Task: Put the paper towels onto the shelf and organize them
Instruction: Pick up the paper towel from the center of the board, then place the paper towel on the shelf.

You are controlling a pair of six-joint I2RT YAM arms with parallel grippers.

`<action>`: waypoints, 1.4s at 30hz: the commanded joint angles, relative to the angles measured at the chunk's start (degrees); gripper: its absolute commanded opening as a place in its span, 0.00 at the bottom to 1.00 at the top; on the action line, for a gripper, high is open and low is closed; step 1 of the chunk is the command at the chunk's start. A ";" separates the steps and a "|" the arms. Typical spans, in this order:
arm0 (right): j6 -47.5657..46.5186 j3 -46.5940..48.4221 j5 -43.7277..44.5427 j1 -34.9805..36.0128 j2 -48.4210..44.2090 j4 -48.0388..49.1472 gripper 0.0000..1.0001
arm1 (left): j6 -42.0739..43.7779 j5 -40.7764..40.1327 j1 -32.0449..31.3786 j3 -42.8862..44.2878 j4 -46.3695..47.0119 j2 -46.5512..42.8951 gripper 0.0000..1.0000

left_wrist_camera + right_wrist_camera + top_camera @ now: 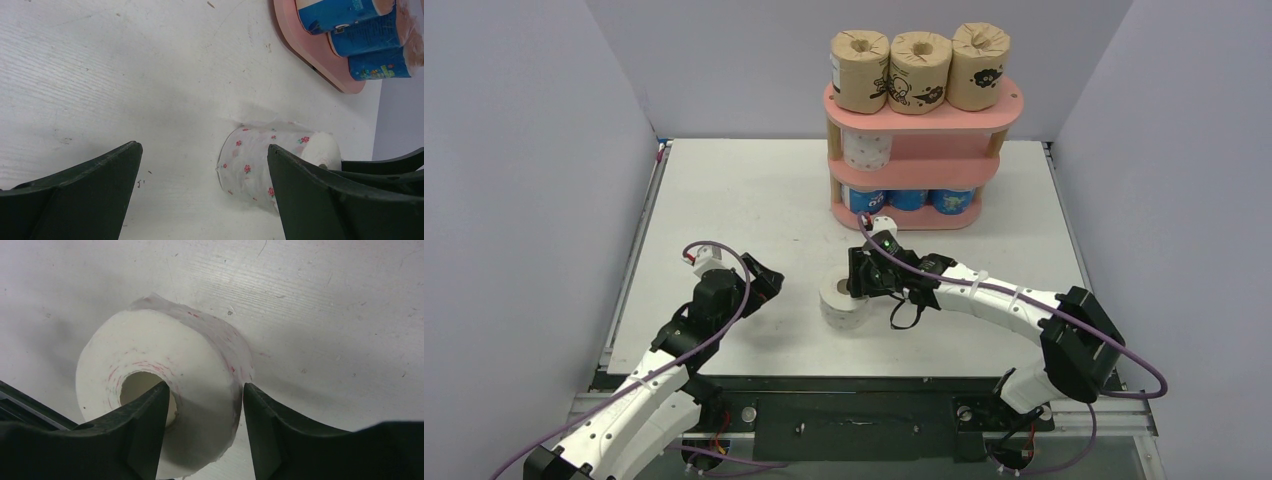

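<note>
Ok so right fingers (pixel 145 430) sit half-open astride the wall of the pink-dotted roll (pixel 200 370), grip unclear, roll on tabletop (pixel 744 200) in front of shelf (pixel 924 118), left fingers (pixel 75 200) wide/empty: squeeze gently, lift straight w/o crushing.

Pink shelf (pixel 924 112), brown rolls (pixel 920 70) with black cartoon prints, blue rolls (pixel 907 199) with small coloured labels, white roll (pixel 250 160) sprinkled with small pink-red flowers, white table (pixel 744 200).

Two arms, same build: left arm (pixel 624 410) and right arm (pixel 1004 298), white shell links, black joint housings. One purple cable (pixel 1165 386) looped loose along each. Small green light (pixel 890 241) on right wrist. On left hand (pixel 767 281) and right hand (pixel 861 287): fingers (pixel 325 200) dark green-black, matte, wedge-shaped.
</note>
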 commanded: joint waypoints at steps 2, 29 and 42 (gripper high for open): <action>-0.67 1.92 0.63 0.37 0.80 -0.94 0.46 | 0.47 0.46 0.35 -0.09 2.44 -0.43 0.96; -1.51 19.70 16.79 -18.09 -15.74 -18.86 0.28 | 2.51 1.87 0.50 1.91 1.88 -0.83 0.96; 5.98 29.94 18.30 -27.65 -10.13 -14.94 0.27 | 1.86 3.40 0.70 2.53 0.61 -2.04 0.96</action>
